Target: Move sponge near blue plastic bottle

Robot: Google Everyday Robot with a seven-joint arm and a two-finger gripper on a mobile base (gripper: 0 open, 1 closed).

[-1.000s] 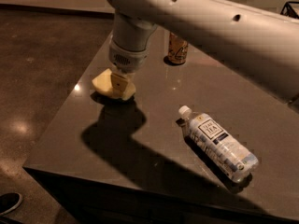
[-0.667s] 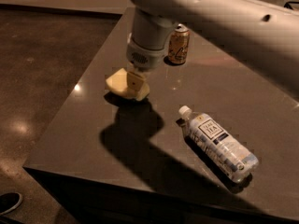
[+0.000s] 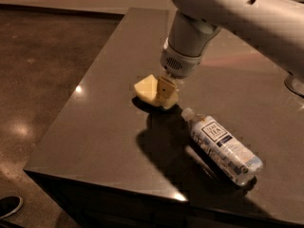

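one pale yellow wavy sponge point(image 3: 148, 90) clamped in jaws, near lying bottle point(image 3: 223, 147).

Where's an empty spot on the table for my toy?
Free: the left of the table, from the sponge to the near edge. Crowded: the middle, where the tool grips the sponge beside the blue plastic bottle.
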